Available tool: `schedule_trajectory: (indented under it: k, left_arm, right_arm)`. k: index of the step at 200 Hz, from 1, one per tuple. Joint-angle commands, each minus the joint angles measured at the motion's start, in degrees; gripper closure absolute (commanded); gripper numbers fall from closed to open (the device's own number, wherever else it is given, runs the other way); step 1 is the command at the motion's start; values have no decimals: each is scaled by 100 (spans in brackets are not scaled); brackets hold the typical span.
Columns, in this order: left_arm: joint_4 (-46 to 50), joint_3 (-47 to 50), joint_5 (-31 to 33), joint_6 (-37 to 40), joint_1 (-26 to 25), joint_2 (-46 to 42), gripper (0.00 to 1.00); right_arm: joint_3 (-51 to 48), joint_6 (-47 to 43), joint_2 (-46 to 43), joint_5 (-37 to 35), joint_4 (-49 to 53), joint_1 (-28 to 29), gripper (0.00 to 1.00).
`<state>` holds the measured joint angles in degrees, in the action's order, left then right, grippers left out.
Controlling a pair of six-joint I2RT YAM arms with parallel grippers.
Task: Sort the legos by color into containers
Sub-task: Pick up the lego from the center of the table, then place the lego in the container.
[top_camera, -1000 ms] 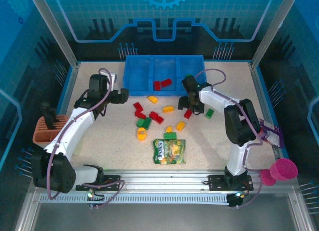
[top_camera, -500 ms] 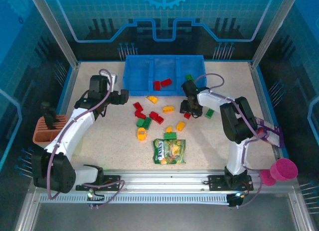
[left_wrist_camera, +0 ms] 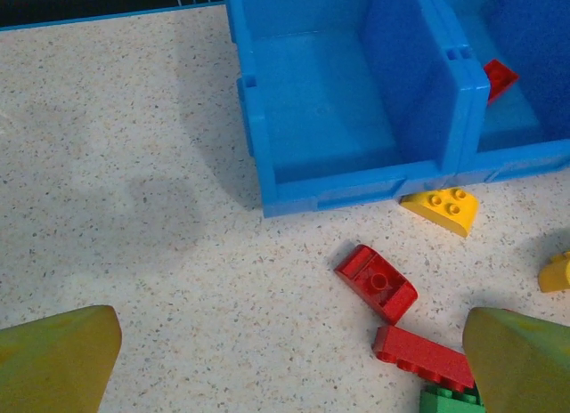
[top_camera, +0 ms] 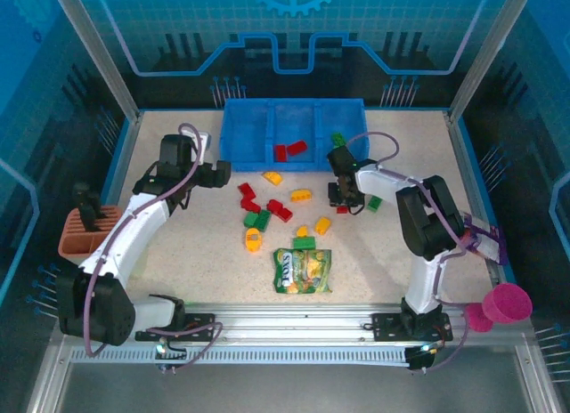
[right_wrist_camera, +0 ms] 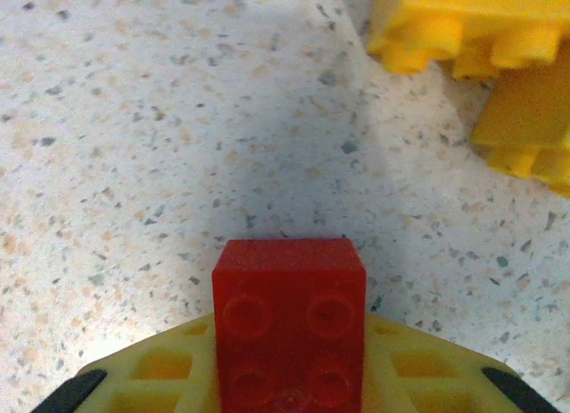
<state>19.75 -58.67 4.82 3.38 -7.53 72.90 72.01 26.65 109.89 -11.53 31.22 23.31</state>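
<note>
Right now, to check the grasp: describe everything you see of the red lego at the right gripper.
The red lego is a glossy plastic square block with four round studs facing the wrist camera. The right gripper, shut, pinches it between yellow fingers over the speckled table; contact below is hidden.

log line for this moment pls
right gripper: shut on red lego | left gripper: open, empty, near blue tray | phase: grasp
</note>
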Motion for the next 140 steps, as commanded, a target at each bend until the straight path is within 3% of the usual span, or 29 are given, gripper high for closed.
schedule_trajectory:
  k: [1, 41, 63, 99, 118, 140]
  left_arm:
    - [-127, 49, -168, 119, -37, -145, 1]
    - [-79, 19, -176, 137, -38, -162, 1]
    - [-58, -60, 170, -83, -38, -250, 1]
    - [-542, 202, 133, -180, -38, -715, 1]
    - [-743, 307, 188, -615, -25, -794, 1]
    - [-630, 107, -479, -858, 12, -728, 1]
  right_arm:
    - [318, -902, -454, 18, 111, 66, 73]
    - [1170, -1610, -620, 259, -407, 161, 69]
    - [1913, -1890, -194, 373, -553, 289, 69]
    - [2998, -2298, 658, 635, -594, 462, 69]
    - [3429, -2392, 1040, 656, -597, 481, 69]
    - [3793, -2462, 1408, 708, -697, 463, 68]
